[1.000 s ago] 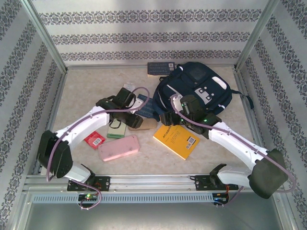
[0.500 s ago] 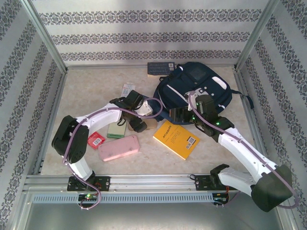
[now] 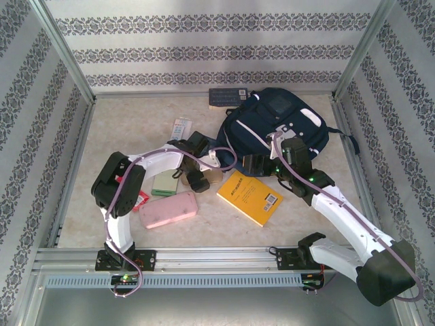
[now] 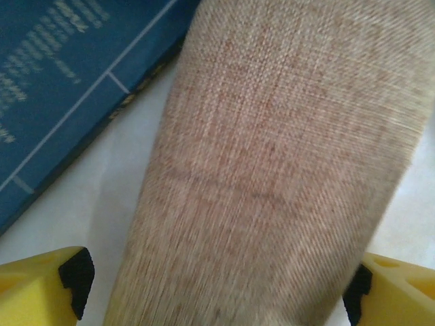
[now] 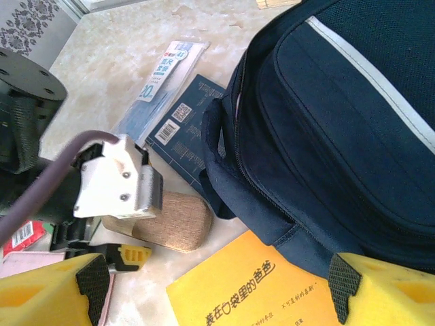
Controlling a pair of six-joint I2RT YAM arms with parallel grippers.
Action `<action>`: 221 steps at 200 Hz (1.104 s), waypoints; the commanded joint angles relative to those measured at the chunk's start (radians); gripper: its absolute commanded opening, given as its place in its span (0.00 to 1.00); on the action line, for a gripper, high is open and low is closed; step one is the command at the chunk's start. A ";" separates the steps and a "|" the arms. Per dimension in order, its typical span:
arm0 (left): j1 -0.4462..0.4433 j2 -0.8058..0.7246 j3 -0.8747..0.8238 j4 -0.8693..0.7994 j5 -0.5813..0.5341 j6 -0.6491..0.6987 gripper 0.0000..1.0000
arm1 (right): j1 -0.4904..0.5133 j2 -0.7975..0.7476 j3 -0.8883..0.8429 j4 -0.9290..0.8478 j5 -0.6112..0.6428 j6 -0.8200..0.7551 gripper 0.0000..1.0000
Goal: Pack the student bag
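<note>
The student bag [image 3: 272, 119] lies flat at the far right of the tabletop [image 3: 136, 122], pockets up; its long axis runs diagonally from near-left to far-right, and the zipped top and handle loop look to point near-left, toward the loose items. And there's movement: the right gripper [image 3: 262, 165] has drawn back to the bag's near edge, fingers [image 5: 61, 288] spread wide on nothing; the left gripper [image 4: 217, 292] has swung in and opened over the tan fabric case [image 4: 272, 170], fingers straddling it, not closed. That reads as a pick being lined up; nothing looks packed yet, the yellow book [image 3: 250, 197] waiting nearby.
</note>
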 commanded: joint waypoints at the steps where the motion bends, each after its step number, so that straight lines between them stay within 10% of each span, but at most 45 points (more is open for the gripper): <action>1: -0.008 0.033 0.032 -0.017 0.041 0.026 0.89 | -0.008 0.001 -0.010 0.024 -0.016 0.010 0.85; 29: -0.008 0.047 0.036 -0.018 0.051 0.030 0.78 | -0.005 0.008 -0.010 0.024 -0.014 0.011 0.83; 68: -0.010 0.035 0.053 -0.021 0.079 0.018 0.33 | -0.007 0.013 -0.002 0.019 -0.002 0.019 0.82; 221: -0.010 -0.606 -0.157 0.223 0.112 -0.441 0.14 | -0.004 0.204 0.341 -0.258 0.122 -0.022 0.71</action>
